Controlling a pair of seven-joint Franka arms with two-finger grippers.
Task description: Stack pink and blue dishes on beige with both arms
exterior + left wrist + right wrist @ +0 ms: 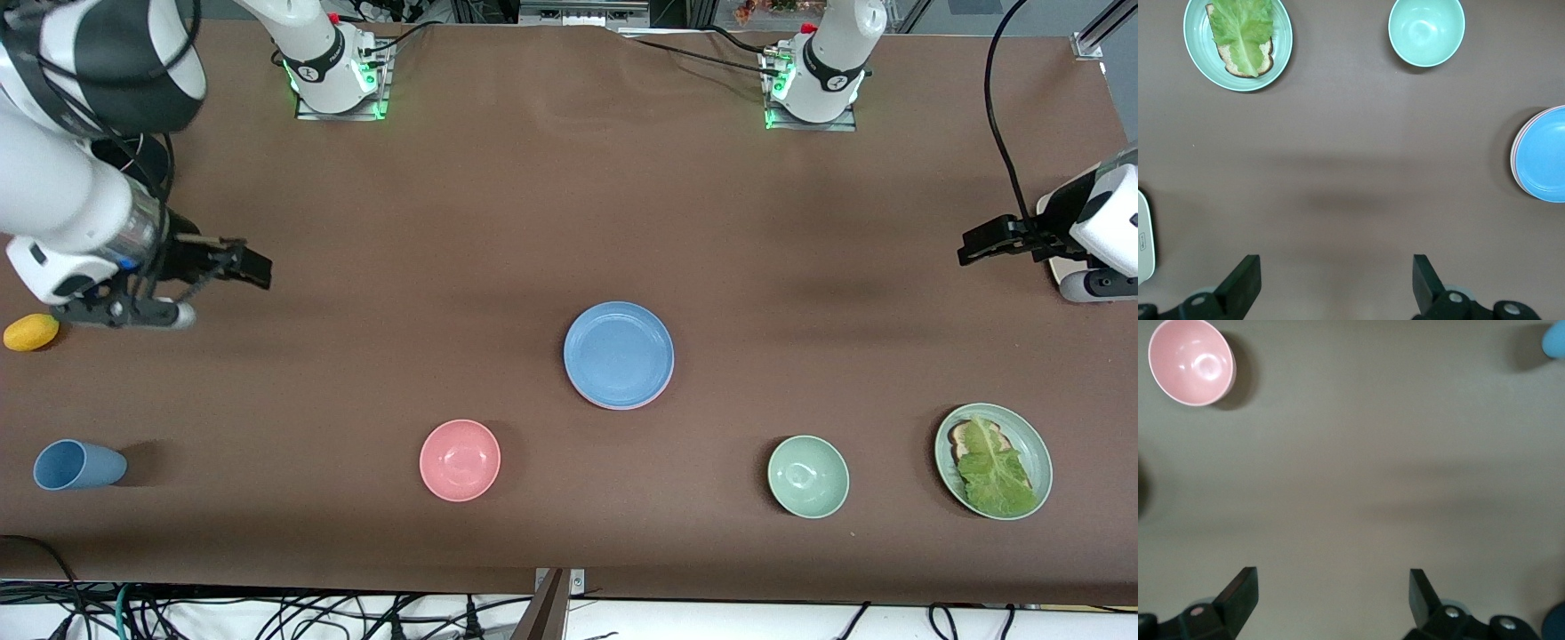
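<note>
The sky-blue plate (619, 354) lies on top of a stack in the middle of the table. A thin pale pink rim (622, 406) shows under it. In the left wrist view the blue plate (1548, 157) and the pink rim (1515, 159) sit at the picture's edge. The beige plate is hidden. My right gripper (253, 267) hovers open and empty over bare table toward the right arm's end. My left gripper (973, 244) hovers open and empty toward the left arm's end. Both wrist views show the fingers spread wide, right gripper (1333, 597) and left gripper (1337, 280), with only tablecloth between.
Nearer the camera stand a pink bowl (460, 460), a mint-green bowl (807, 476) and a green plate (942, 444) with bread and lettuce. A light-blue cup (76, 465) lies on its side, and a yellow fruit (31, 332) rests under the right arm.
</note>
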